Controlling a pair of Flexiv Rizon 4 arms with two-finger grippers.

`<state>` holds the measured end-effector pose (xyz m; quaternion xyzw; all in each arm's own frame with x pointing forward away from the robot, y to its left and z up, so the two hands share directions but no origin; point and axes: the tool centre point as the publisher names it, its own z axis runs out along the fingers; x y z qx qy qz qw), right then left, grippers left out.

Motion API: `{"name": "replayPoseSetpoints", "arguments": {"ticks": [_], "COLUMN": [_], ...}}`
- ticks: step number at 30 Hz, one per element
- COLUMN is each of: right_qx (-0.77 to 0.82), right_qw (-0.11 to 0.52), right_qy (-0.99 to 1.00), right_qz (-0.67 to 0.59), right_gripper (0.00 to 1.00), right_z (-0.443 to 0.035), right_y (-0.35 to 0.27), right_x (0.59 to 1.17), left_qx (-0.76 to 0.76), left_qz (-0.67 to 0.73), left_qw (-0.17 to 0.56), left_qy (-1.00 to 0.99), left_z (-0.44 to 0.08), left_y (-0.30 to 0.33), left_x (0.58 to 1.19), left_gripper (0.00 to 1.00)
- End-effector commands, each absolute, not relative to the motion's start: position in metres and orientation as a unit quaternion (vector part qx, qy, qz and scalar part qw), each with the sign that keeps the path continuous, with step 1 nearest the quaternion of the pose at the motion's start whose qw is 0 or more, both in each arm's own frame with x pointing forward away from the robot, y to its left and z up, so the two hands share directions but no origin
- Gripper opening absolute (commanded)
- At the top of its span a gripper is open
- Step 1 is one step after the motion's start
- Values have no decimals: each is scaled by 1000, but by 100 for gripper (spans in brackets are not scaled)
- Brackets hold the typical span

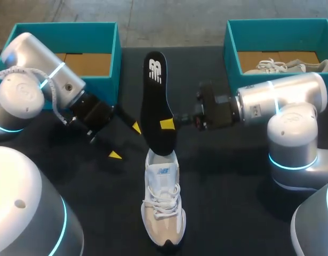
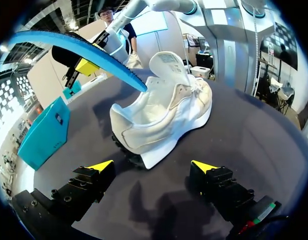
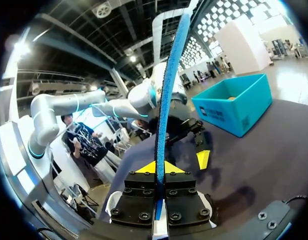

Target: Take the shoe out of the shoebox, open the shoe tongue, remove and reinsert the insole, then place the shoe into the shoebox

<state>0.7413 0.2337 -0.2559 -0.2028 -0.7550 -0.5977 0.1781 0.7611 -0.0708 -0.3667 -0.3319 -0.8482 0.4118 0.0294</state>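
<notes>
- Shoe: white lace-up, standing upright on its sole on the dark table, out of both boxes; heel toward 12 o'clock, toe toward 6 o'clock in the head view; tongue raised.
- Insole: black on one face, blue on the other; held in the air at 12 o'clock of the shoe, tilted, its lower end meeting the shoe's opening behind the tongue; whether that end is inside cannot be told.
- Right gripper: arm enters from 3 o'clock; pincer narrow, both yellow tips pressed on opposite faces of the insole near its middle; the insole runs edge-on straight ahead of the fingers in the right wrist view.
- Left gripper: arm enters from 9 o'clock; pincer wide, holding nothing; at about 10 o'clock of the shoe, apart from it; the shoe's side lies ahead of the spread fingers in the left wrist view.
- Left shoebox: teal, at 11 o'clock on the table; brown card floor showing.
- Right shoebox: teal, at 1 o'clock; a second pale shoe lies inside.
</notes>
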Motion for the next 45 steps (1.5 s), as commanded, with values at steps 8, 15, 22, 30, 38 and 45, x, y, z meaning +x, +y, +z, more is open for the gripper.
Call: {"name": "replayPoseSetpoints", "arguments": {"ticks": [8,15,22,30,38,45], "right_qx": [-194,-189,-193,-199,-206,-214], "right_qw": [184,188,198,205,216,223], "right_qy": [-758,-760,-761,-759,-755,-749], "right_qz": [-595,-592,-587,-586,-584,-586], "right_gripper": [0,0,0,0,0,0], "right_z": [-259,-264,-268,-269,-271,-280], "right_y": [253,262,265,265,268,273], "right_x": [741,740,737,731,721,715], "left_qx": [-333,-333,-333,-333,-333,-333], "left_qz": [411,411,411,411,411,411], "left_qw": [32,32,32,32,32,32], "left_qy": [-848,-848,-848,-848,-848,-848], "left_z": [-369,-369,-369,-369,-369,-369], "left_y": [-73,-73,-73,-73,-73,-73], "left_x": [764,764,764,764,764,764], "left_gripper": [100,100,100,100,100,100]}}
